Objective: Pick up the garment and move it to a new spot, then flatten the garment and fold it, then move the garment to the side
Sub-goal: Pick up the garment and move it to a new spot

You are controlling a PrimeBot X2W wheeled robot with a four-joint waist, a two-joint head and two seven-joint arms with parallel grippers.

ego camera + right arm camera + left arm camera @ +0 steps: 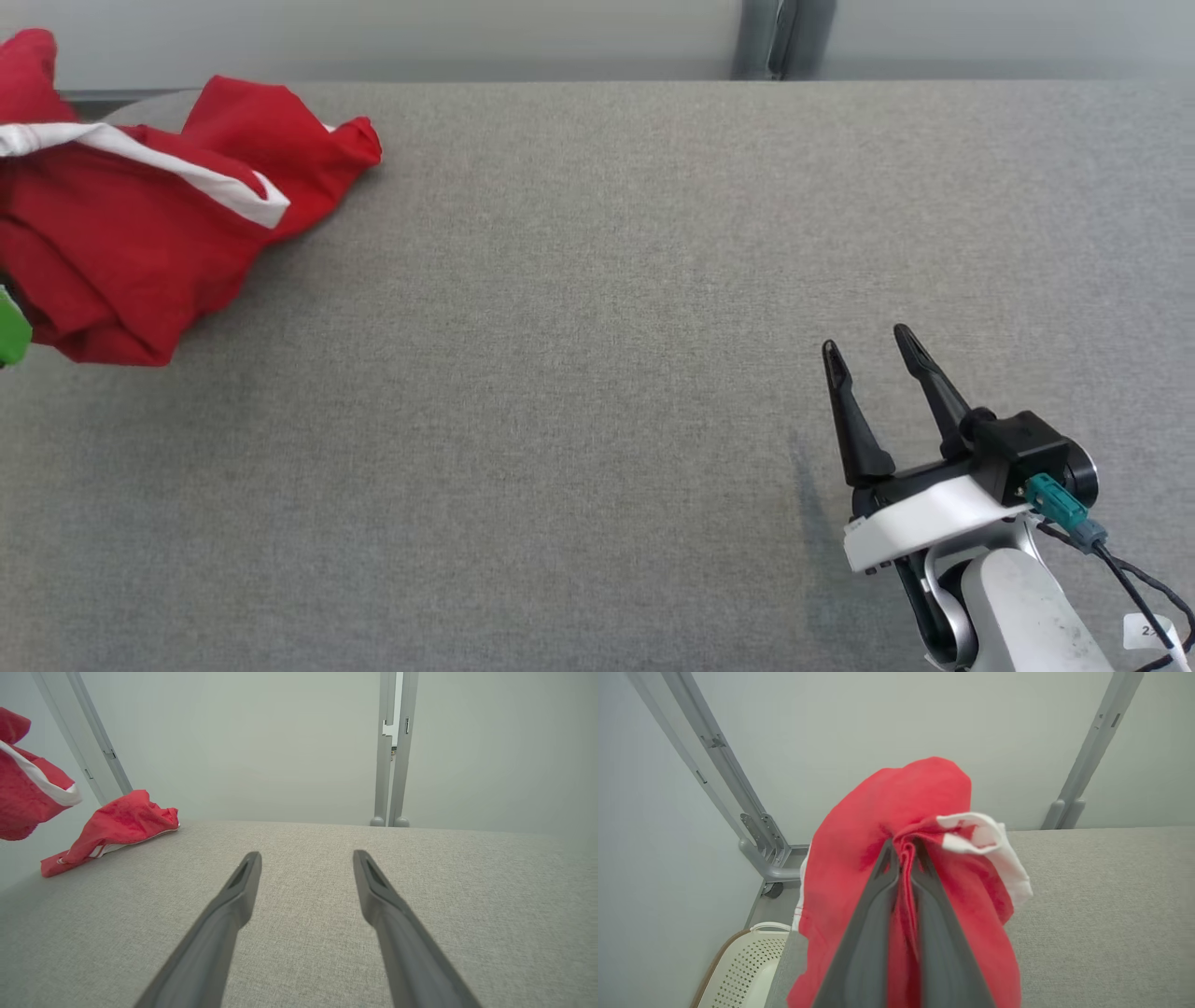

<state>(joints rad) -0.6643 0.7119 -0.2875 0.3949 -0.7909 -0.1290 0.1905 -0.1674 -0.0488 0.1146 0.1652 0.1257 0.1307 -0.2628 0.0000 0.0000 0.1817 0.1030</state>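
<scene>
**Garment in L grip at table's far-left end; R gripper open**

Item: red garment (140,233) w/ white band, bunched at the far-left end of the grey fabric-covered table (597,373). Right wrist view shows a separate red garment lying on the table surface near the back corner. The held garment is lifted above it at that view's left edge.

L gripper (903,847): both fingers pressed together on a fold of red cloth. The fabric hangs behind them and leaves most of their length visible.

R gripper (866,338): fingers spread apart, holding nothing. It sits low over the table at lower right, well apart from the garment. Teal connector (1060,504) and black cable sit on the wrist housing.

Surroundings: grey metal frame posts (392,765) stand behind the table against a pale wall. An angled frame strut (733,798) is at the L end. A cream perforated basket (747,966) sits below the table's left edge. A small green object (11,327) touches the garment at the head view's left edge; cannot ID it.
</scene>
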